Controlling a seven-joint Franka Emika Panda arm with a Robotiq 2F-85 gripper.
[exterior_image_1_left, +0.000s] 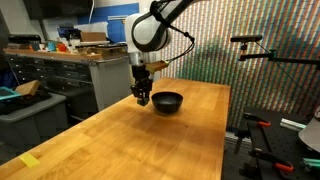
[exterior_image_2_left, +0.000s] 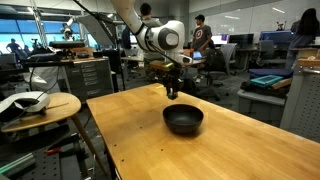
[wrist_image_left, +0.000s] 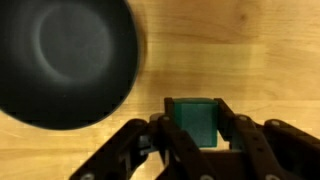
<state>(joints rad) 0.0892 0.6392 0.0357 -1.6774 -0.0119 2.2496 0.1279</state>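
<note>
Green block (wrist_image_left: 197, 120), only one, is pinched in the claw (wrist_image_left: 198, 130), beside one black bowl (wrist_image_left: 62, 60).

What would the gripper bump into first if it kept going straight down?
Most likely the wooden table just below the gripper, and the green block it holds would touch first. The black bowl sits off to one side, out of that line.

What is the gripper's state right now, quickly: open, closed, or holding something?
Gripper: closed on the green block, with the black bowl close beside it.
</note>
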